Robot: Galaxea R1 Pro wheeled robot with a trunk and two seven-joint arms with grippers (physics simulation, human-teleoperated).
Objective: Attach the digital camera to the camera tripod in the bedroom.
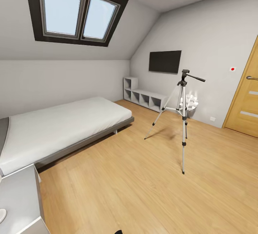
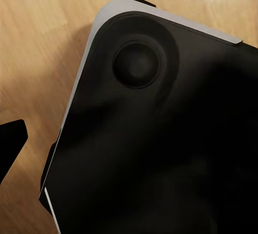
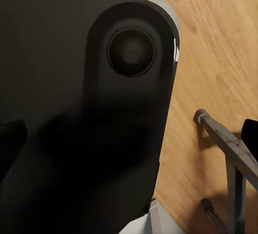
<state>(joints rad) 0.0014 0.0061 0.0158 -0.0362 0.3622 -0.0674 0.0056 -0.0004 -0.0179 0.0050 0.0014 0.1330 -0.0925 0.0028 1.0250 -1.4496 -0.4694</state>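
Note:
The camera tripod (image 1: 183, 112) stands on the light wood floor of the bedroom, right of centre in the head view. Its silver legs are spread and its black pan head (image 1: 185, 73) carries a long handle pointing right; nothing sits on the head. The digital camera is out of view. In the left wrist view a dark fingertip (image 2: 11, 144) juts in at the edge beside a black rounded panel (image 2: 161, 137) of my own base. In the right wrist view a similar dark fingertip (image 3: 250, 133) shows beside the same kind of panel (image 3: 80, 110). How the jaws stand cannot be made out.
A grey-framed white bed (image 1: 64, 126) fills the left. A white cabinet corner (image 1: 18, 194) sits at lower left. A low grey shelf (image 1: 145, 98) and black TV (image 1: 165, 61) line the far wall. A wooden door (image 1: 247, 94) is at right. Open floor (image 1: 125, 184) lies before the tripod.

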